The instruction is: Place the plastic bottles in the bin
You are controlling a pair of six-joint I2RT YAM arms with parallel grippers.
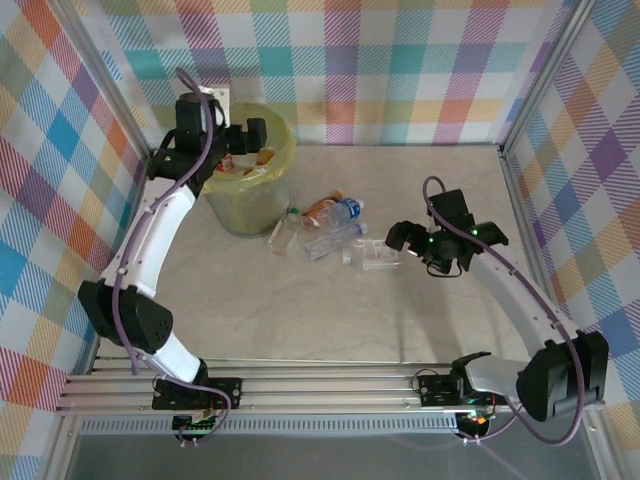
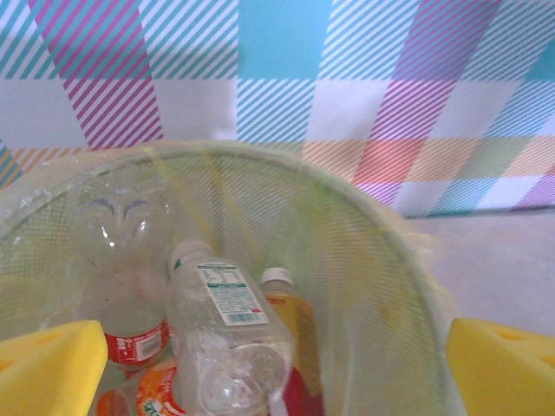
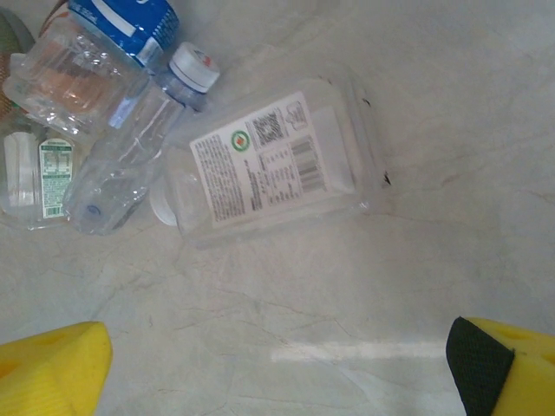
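Note:
My left gripper hangs open over the bin, a pale-green bucket with a yellow-green liner. In the left wrist view its yellow fingertips stand wide apart above the bin, with nothing between them. Several plastic bottles lie inside: a clear one with a white label, a red-labelled one and an orange one. More plastic bottles lie on the table beside the bin. My right gripper is open above bare table, just short of a clear white-labelled bottle.
Beside that bottle lie a slim clear bottle with a white cap, a blue-labelled one and a small green-labelled one. Checked walls close in the table at the back and both sides.

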